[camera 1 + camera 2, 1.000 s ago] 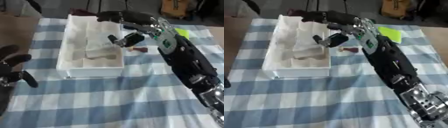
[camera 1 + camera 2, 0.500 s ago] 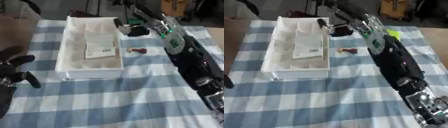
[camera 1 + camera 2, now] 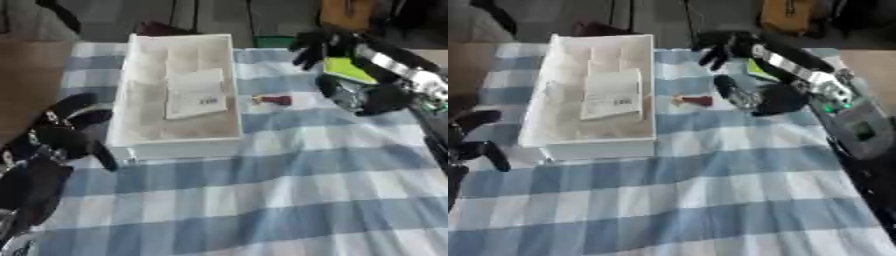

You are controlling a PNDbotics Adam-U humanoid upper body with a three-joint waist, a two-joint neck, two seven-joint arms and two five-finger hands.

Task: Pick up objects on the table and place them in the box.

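Observation:
A white box (image 3: 179, 148) stands on the blue-checked cloth at the left of centre. Inside it lies a white packet (image 3: 197, 93) with a dark label. A small red object (image 3: 696, 101) lies on the cloth just right of the box. My right hand (image 3: 726, 44) hovers at the far side of the table, right of the box's far corner, its fingers hanging relaxed and holding nothing. Just beyond its fingers lies a yellow-green flat thing (image 3: 347, 70). Open and idle, my left hand (image 3: 57, 137) rests at the lower left, beside the box's near corner.
The checked tablecloth (image 3: 262, 200) stretches toward me with nothing on it. My right forearm (image 3: 833, 115) crosses the right side of the table. Dark furniture and a brown box (image 3: 785, 15) stand beyond the far edge.
My right hand has drawn back from above the box to the far right, empty. The white packet now lies flat in the box. The camera has also shifted.

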